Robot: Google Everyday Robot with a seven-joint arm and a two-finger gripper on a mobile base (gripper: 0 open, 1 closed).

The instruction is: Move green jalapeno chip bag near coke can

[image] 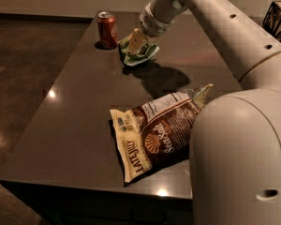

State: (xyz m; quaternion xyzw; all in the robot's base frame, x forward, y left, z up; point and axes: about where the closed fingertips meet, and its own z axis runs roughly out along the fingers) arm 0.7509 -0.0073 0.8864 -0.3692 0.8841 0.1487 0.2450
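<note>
My pincer point(135, 42) opens over the green jalapeno chip bag point(141, 54), which lies just beneath it. The coke can point(107, 29) stands near it, not touching. The brown bag point(154, 137) lies well apart.

Office-style counter point(75, 116); gripper point(136, 41) above it

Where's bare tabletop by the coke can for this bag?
The gripper has let go of the green jalapeno chip bag beside the coke can. Bare: in front of the can, and the middle down to the brown bag. Crowded: the near right corner.
</note>
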